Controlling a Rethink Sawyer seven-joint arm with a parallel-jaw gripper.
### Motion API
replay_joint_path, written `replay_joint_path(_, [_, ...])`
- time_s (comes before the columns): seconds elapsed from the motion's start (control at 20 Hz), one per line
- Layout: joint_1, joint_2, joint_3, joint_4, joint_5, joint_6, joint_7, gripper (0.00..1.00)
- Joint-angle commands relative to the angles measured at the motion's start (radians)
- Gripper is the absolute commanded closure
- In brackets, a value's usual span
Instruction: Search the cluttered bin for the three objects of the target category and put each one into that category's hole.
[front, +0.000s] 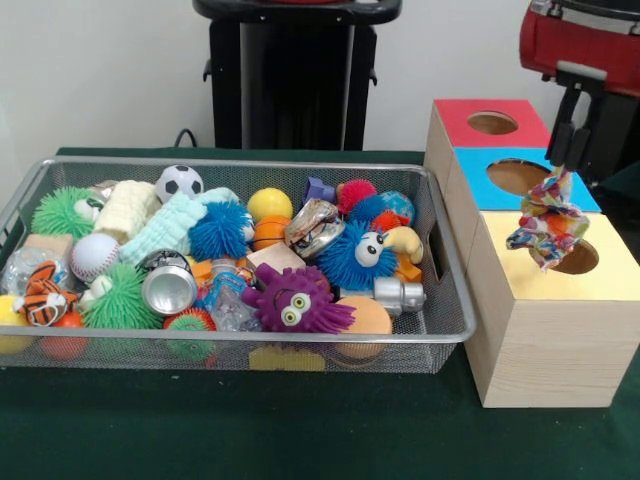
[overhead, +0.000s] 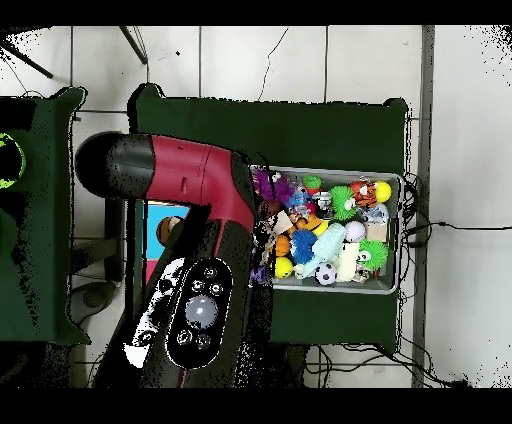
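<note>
My gripper hangs at the right, above the row of three wooden boxes, shut on a crumpled multicoloured cloth scrunchie. The scrunchie dangles just over the round hole of the yellow-topped box. Behind it stand the blue-topped box and the red-topped box, each with its own hole. The wire mesh bin at the left is full of toys. In the overhead view the red arm covers the gripper and most of the boxes; only parts of the blue and red tops show.
The bin holds a purple furry monster, a blue furry monster, crushed cans, a soccer ball, a baseball, green spiky balls and knitted cloths. Green cloth covers the table.
</note>
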Motion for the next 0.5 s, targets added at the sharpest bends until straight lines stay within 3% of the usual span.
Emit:
replay_joint_path(0.05, [0.0, 0.02, 0.057, 0.149, 0.039, -0.068, 0.259, 1.0])
replay_joint_path(0.5, [0.048, 0.08, 0.032, 0.092, 0.078, -0.079, 0.362, 1.0])
